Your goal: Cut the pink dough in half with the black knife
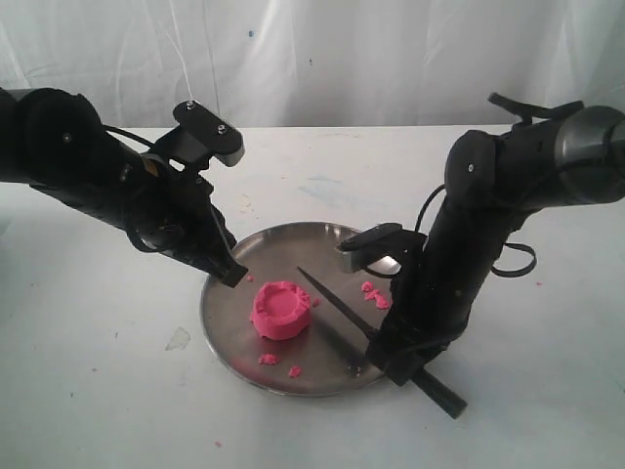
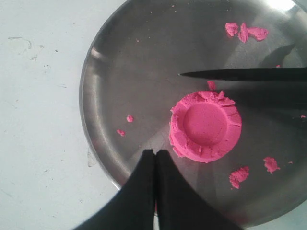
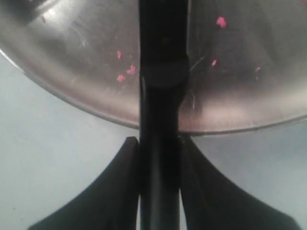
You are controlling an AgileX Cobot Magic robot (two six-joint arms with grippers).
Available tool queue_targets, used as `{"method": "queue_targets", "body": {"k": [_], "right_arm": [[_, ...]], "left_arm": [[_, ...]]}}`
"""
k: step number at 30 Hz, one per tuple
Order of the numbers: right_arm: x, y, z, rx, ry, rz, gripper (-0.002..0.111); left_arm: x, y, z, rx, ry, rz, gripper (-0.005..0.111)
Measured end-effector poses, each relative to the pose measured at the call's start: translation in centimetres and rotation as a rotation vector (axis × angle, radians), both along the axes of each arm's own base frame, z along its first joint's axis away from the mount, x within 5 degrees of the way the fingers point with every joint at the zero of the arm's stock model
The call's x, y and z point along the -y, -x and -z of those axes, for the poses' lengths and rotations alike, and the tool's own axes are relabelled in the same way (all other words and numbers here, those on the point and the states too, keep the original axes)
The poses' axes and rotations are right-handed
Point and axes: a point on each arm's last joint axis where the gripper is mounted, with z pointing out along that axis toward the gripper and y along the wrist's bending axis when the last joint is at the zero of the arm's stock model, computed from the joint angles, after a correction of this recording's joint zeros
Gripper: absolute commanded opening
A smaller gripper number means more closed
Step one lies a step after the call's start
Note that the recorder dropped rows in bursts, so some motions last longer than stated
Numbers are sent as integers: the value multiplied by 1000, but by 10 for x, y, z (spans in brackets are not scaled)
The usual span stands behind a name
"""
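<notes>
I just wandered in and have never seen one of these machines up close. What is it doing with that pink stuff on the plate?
The right hand grips the black knife by its handle, blade pointing over the steel plate. The pink dough sits on the plate as one uncut puck, with the blade tip beside it, seemingly not touching. The left hand hangs shut over the plate's other edge, holding nothing. Small pink crumbs lie scattered around.

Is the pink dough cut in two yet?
No, still whole. The pink dough is one round puck, and the black knife blade sits beside it.
</notes>
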Motion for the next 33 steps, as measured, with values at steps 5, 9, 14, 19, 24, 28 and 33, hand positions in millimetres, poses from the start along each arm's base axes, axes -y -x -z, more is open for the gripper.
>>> {"method": "queue_targets", "body": {"k": [5,9,14,19,24,28,33], "right_arm": [[-3,2,0,19,40,-11,0],[-3,2,0,20,49,-9,3],[-3,2,0,21,52,-9,18],[-3,2,0,18,54,7,31],[-3,2,0,17,55,18,32],[-4,1,-2,25,53,18,32],[-5,-1,-8,15,53,11,32]], "left_arm": [[0,0,0,-4,8,-4,0],[1,0,0,-6,12,-6,0],[1,0,0,-6,13,-7,0],[1,0,0,-6,13,-7,0],[1,0,0,-7,15,-8,0],[1,0,0,-7,15,-8,0],[1,0,0,-9,16,-9,0]]}}
